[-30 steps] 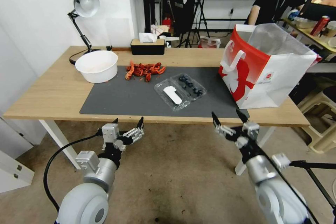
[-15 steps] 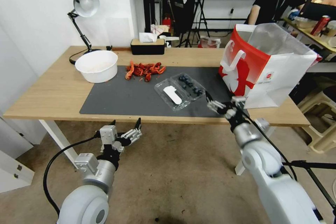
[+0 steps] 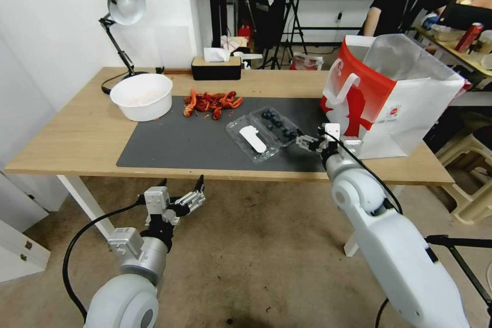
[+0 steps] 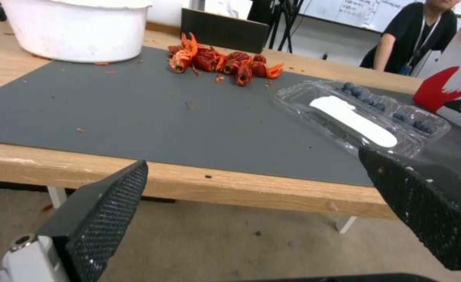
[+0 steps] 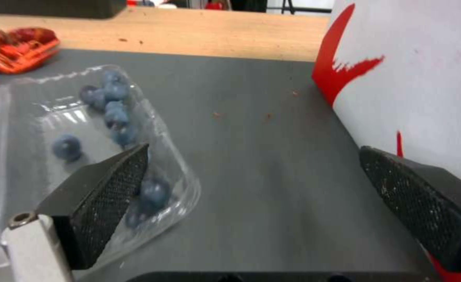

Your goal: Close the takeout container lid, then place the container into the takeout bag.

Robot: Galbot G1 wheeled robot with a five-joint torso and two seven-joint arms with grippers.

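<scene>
Right hand (image 3: 307,139) has advanced, spread wide, beside takeout container (image 3: 264,134).

Clear takeout container (image 3: 264,130) with dark blue berries; its lid (image 3: 252,138) bears a white oblong label. At its 3 o'clock, takeout bag (image 3: 389,102): red and white, silvery lining, white handle. At 10 o'clock, orange-red crayfish shells (image 3: 211,103) and white bowl (image 3: 141,96). Dark grey mat (image 3: 179,143) on pale wood table (image 3: 72,133). Gripper pads black, cross-hatched (image 5: 113,184).
</scene>
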